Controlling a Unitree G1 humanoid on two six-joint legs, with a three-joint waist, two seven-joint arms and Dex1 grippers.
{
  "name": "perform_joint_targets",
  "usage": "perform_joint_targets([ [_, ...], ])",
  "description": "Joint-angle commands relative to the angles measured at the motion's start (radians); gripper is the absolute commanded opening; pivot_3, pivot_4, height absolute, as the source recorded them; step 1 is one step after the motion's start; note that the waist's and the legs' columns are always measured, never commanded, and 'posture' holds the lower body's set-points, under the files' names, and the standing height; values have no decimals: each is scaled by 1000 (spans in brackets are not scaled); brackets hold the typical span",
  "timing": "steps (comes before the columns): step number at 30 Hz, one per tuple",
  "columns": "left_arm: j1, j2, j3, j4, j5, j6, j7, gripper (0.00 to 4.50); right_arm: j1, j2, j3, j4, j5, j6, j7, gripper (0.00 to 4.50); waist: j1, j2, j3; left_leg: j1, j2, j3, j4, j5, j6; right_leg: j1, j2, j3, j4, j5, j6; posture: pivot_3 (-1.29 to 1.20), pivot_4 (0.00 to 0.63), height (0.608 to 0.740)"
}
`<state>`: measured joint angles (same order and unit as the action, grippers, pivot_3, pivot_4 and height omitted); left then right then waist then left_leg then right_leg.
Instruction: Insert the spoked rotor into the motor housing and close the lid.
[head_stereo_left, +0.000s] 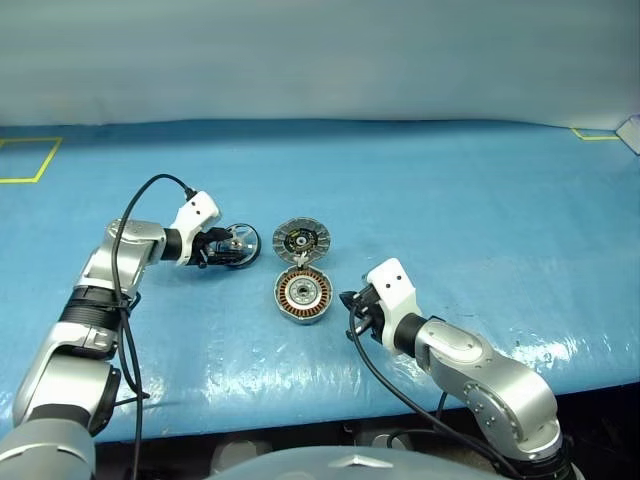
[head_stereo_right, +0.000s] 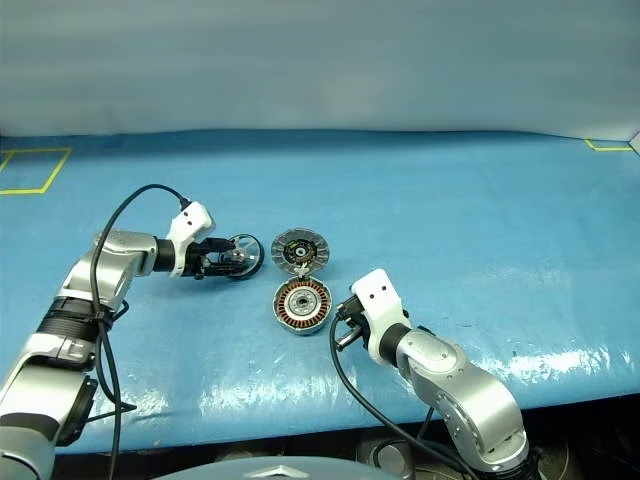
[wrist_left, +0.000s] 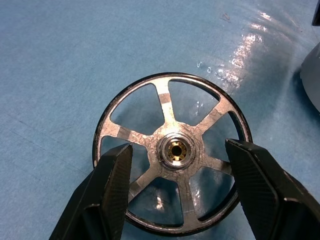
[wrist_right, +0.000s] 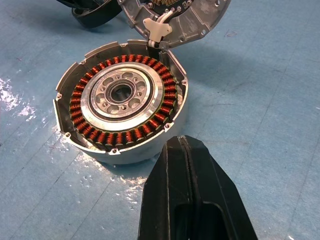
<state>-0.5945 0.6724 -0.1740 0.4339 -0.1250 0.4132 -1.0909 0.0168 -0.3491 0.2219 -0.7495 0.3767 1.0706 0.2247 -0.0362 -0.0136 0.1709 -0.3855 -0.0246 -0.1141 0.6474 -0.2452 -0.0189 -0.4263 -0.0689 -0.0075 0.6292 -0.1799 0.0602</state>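
Observation:
The spoked rotor (wrist_left: 167, 107), a black-rimmed wheel with silver spokes, lies on the blue table left of the other parts. My left gripper (wrist_left: 178, 147) is open just over it, its fingertips (wrist_left: 112, 175) standing above the rim on either side of the hub. To the right sits the motor housing (head_stereo_left: 302, 296), open side up, showing its copper windings (wrist_right: 82, 95) around a silver hub. The lid (head_stereo_left: 301, 239) stands swung open at the housing's far edge, dark inner face showing. My right gripper (wrist_right: 184, 142) is shut and empty, just right of the housing.
The blue table cover (head_stereo_left: 450, 220) stretches wide behind and to the right of the parts. Yellow tape marks sit at the far left (head_stereo_left: 25, 160) and far right (head_stereo_left: 595, 135). The table's front edge (head_stereo_left: 300, 405) runs well below the housing.

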Motion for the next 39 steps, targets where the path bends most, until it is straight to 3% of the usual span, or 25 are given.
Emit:
perform_joint_targets([
  [1,8,9,12,-33,9,-5,4,3180,-8,0,-5,-19,4,-11,6,0,0,0,0,0,0,0,0,0,0,0,0,0,0,0,0,0,150,740],
  [4,8,7,10,-28,11,-11,1,2808,-8,-1,-3,-19,3,-10,6,0,0,0,0,0,0,0,0,0,0,0,0,0,0,0,0,0,150,740],
  [8,7,6,13,-26,15,-19,3,1649,-11,-2,0,-18,2,-8,6,0,1,1,0,2,0,1,0,0,0,2,0,1,0,0,0,0,150,740],
  [27,22,13,5,-42,13,27,-20,1625,-14,-9,8,-15,0,-7,9,0,0,0,-1,5,0,1,1,0,0,5,0,1,0,1,1,0,150,740],
  [34,29,12,14,-48,24,9,3,3896,-17,-12,10,-13,-1,-7,13,0,0,0,-1,5,0,1,0,0,0,5,0,1,0,1,1,0,150,740],
  [39,29,8,22,-53,28,-9,24,3896,-18,-13,13,-11,-4,-7,16,0,1,1,-1,5,0,1,1,0,0,5,0,2,0,1,1,0,150,740],
])
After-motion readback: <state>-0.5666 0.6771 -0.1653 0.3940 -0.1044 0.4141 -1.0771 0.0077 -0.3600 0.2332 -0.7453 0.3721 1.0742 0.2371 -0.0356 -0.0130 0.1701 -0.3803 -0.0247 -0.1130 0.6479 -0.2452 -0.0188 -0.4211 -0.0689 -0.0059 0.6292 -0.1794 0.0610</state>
